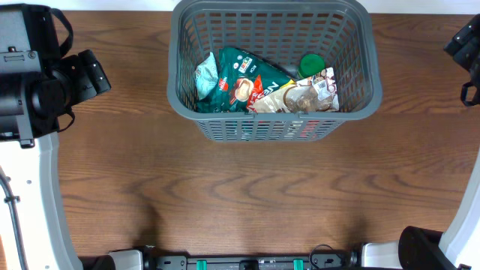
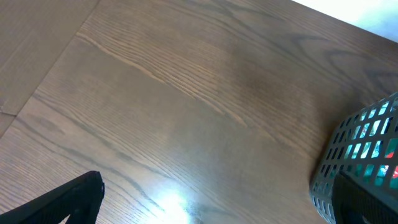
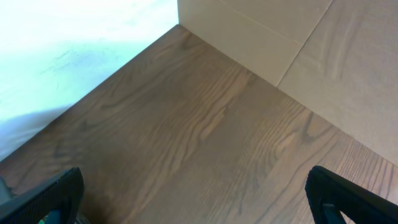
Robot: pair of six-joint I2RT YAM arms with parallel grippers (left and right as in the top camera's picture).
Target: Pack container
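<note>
We see the container standing at the far middle of the counter, between the two arms. The left hand is off to its left and the right hand off to its right, and neither touches it. In the left wrist view only one lattice corner of the container shows at the right edge, partly behind a dark finger.

Inside it lie a dark green packet, a pale packet, a clear packet and a round green thing that we cannot identify. The front wall hides their lower parts.

The left hand shows with its fingers, but the right hand's fingers are cut off by the frame. Both hands are spread wide over bare wood, holding nothing.
</note>
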